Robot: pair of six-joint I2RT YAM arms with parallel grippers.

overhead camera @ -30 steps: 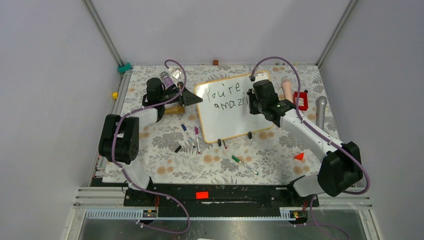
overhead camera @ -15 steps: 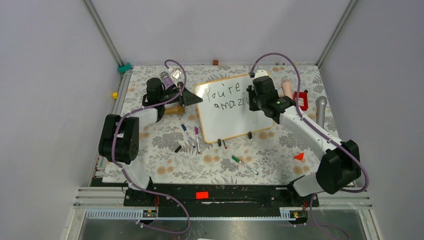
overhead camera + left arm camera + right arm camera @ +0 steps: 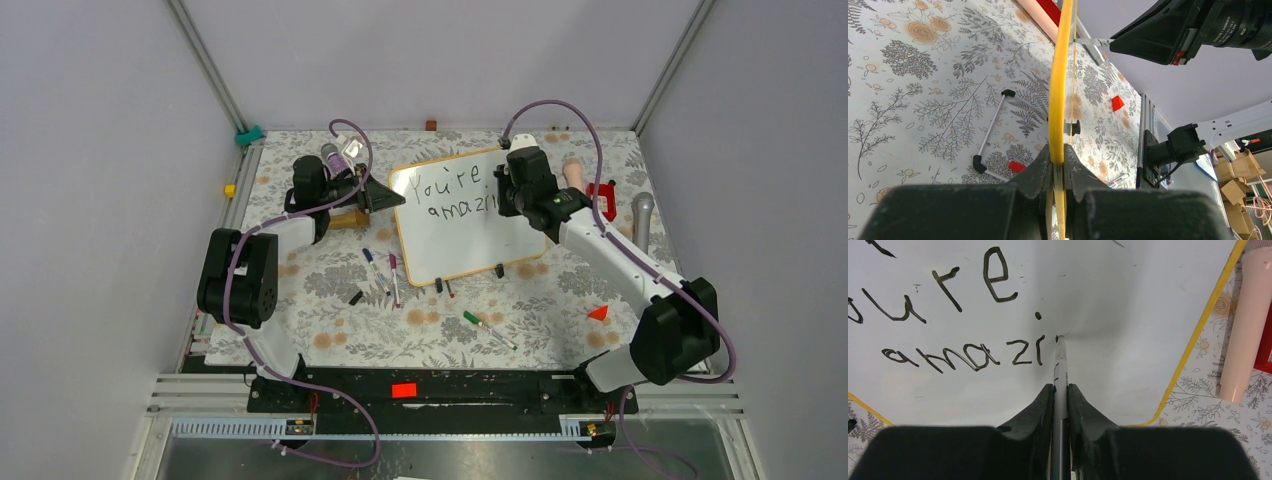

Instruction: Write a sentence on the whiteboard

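The whiteboard [image 3: 455, 235] lies tilted in the middle of the table, white with a yellow-orange frame [image 3: 1204, 320]. My left gripper [image 3: 382, 197] is shut on the board's left edge [image 3: 1058, 100], seen edge-on in the left wrist view. The sentence [image 3: 455, 195] reads "You're" above "amazi" [image 3: 968, 355]. My right gripper [image 3: 1060, 390] is shut on a grey marker [image 3: 1060, 370], whose tip touches the board just right of the "i". In the top view the right gripper [image 3: 505, 195] hovers over the board's upper right part.
Loose markers lie on the floral cloth: blue [image 3: 374, 266], pink [image 3: 394, 278], green [image 3: 488, 330]. A pink cylinder [image 3: 1248, 325], a red object [image 3: 602, 200] and a grey microphone [image 3: 642, 222] sit right of the board. A red triangle [image 3: 598, 313] lies near the right arm.
My right gripper with the marker has shifted a little upward and away across the board. The left arm and the board have stayed still.
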